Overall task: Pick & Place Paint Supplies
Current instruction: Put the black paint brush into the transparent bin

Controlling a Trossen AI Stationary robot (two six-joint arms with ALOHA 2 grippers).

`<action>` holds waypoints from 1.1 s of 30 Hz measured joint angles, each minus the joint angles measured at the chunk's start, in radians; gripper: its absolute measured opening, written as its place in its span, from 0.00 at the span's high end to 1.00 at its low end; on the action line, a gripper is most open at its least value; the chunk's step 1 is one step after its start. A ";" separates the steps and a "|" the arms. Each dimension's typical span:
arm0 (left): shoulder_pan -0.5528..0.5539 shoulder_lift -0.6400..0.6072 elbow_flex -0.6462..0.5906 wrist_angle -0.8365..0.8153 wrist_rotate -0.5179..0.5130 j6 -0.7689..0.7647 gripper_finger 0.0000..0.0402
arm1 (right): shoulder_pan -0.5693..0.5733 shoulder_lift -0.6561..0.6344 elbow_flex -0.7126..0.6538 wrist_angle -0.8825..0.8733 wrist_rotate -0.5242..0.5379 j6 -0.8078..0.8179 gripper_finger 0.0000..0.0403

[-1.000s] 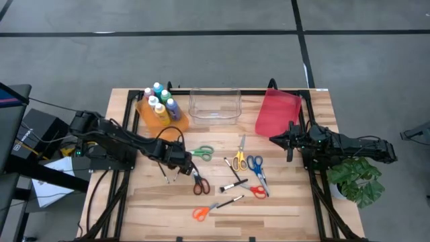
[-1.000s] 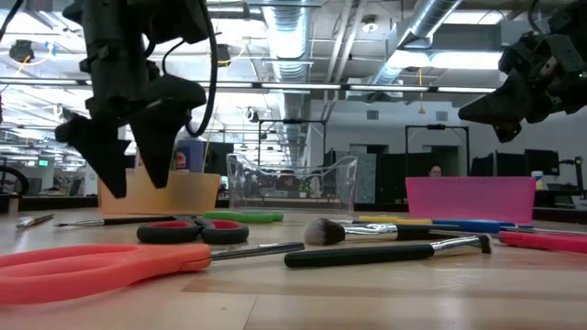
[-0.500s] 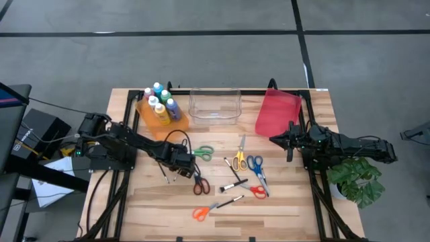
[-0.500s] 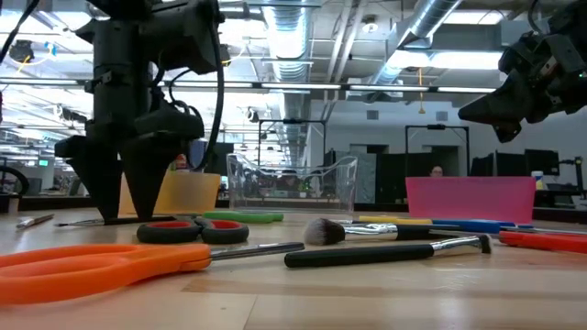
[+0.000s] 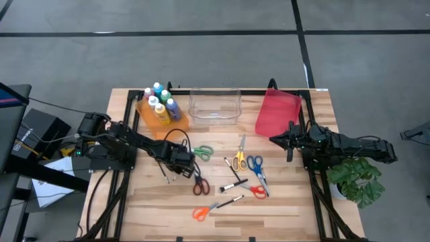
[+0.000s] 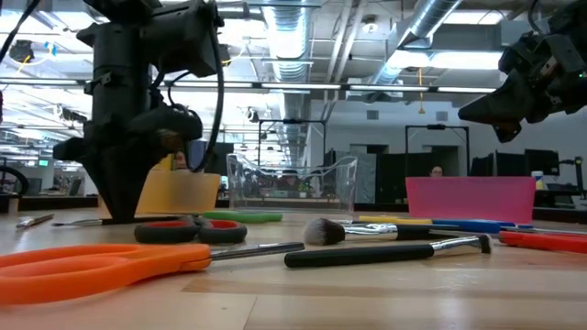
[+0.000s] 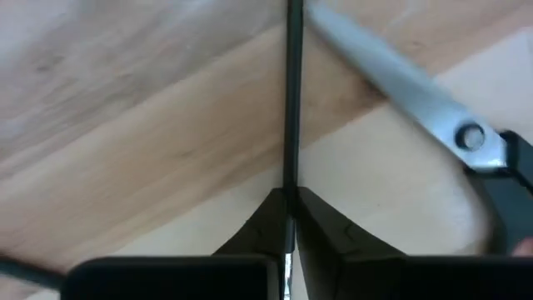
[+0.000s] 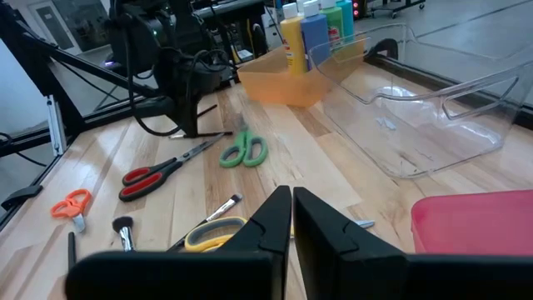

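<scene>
My left gripper (image 5: 176,168) points down at the table's left middle, shut on a thin dark paintbrush (image 6: 78,221) that lies flat on the wood. Beside it lie dark-handled scissors (image 5: 199,183), whose blade (image 7: 400,83) shows in the left wrist view. Green scissors (image 5: 201,152), yellow scissors (image 5: 238,160), blue scissors (image 5: 255,165), red scissors (image 5: 259,191), orange scissors (image 5: 200,213) and more brushes (image 5: 234,185) are strewn over the middle. Paint bottles (image 5: 160,106) stand in the orange bin. My right gripper (image 5: 272,140) hangs shut above the right side, holding nothing. My left gripper pinches the paintbrush's thin dark handle (image 7: 291,125) between its two fingers (image 6: 128,197). The fingers come from above, pointing down, and lie across the brush. The brush rests level on the table, running out to both sides of the fingers.
An orange bin (image 5: 176,124), a clear bin (image 5: 215,104) and a red bin (image 5: 277,113) line the far edge. A second thin brush (image 5: 166,176) lies close to my left gripper. A potted plant (image 5: 356,178) stands beyond the right edge.
My left gripper has sunk to the tabletop, its open fingers coming down on either side of the thin paintbrush, and has shut on it. The brush lies where it was.
</scene>
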 joint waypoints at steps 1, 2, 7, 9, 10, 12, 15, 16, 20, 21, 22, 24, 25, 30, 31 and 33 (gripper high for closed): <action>0.000 0.003 0.000 0.008 0.005 0.000 0.97 | 0.000 0.000 0.000 0.000 0.000 0.000 0.96; 0.000 0.004 0.000 0.012 0.007 0.000 0.97 | 0.000 0.000 0.000 0.000 0.000 0.000 0.96; 0.004 -0.017 -0.002 0.039 0.020 -0.006 0.99 | 0.000 0.000 0.000 0.000 0.000 0.000 0.96; 0.003 -0.050 -0.001 0.034 0.023 -0.023 0.99 | 0.000 0.000 0.000 0.000 0.000 0.000 0.96; 0.003 -0.067 0.001 0.036 0.022 -0.032 0.99 | 0.000 0.000 0.000 0.000 0.000 0.000 0.96; 0.003 -0.101 0.000 0.027 0.015 -0.056 0.99 | 0.000 0.000 0.000 0.000 0.000 0.000 0.96; 0.003 -0.173 0.001 0.024 -0.009 -0.096 0.99 | 0.000 0.000 0.000 0.000 0.000 0.000 0.96; 0.003 -0.199 0.001 0.020 -0.016 -0.111 0.99 | 0.000 0.000 0.000 0.000 0.000 0.000 0.96; 0.003 -0.316 0.001 0.067 -0.041 -0.171 1.00 | 0.000 0.000 0.000 0.000 0.000 0.000 0.96; 0.003 -0.348 0.001 0.090 -0.051 -0.184 1.00 | 0.000 0.000 0.000 0.000 0.000 0.000 0.96; 0.003 -0.380 0.001 0.112 -0.062 -0.192 1.00 | 0.000 0.000 0.000 0.000 0.000 0.000 0.96; 0.004 -0.442 0.001 0.174 -0.096 -0.195 0.99 | 0.000 0.000 0.000 0.000 0.000 0.000 0.96; 0.004 -0.472 0.001 0.208 -0.116 -0.195 0.99 | 0.000 0.000 0.000 0.000 0.000 0.000 0.96; 0.004 -0.588 0.002 0.384 -0.225 -0.160 0.99 | 0.000 0.000 0.000 0.000 0.000 0.000 0.96; 0.004 -0.604 0.002 0.400 -0.250 -0.154 1.00 | 0.000 0.000 0.000 0.000 0.000 0.000 0.96; 0.004 -0.625 0.002 0.422 -0.296 -0.137 1.00 | 0.000 0.000 0.000 0.000 0.000 0.000 0.96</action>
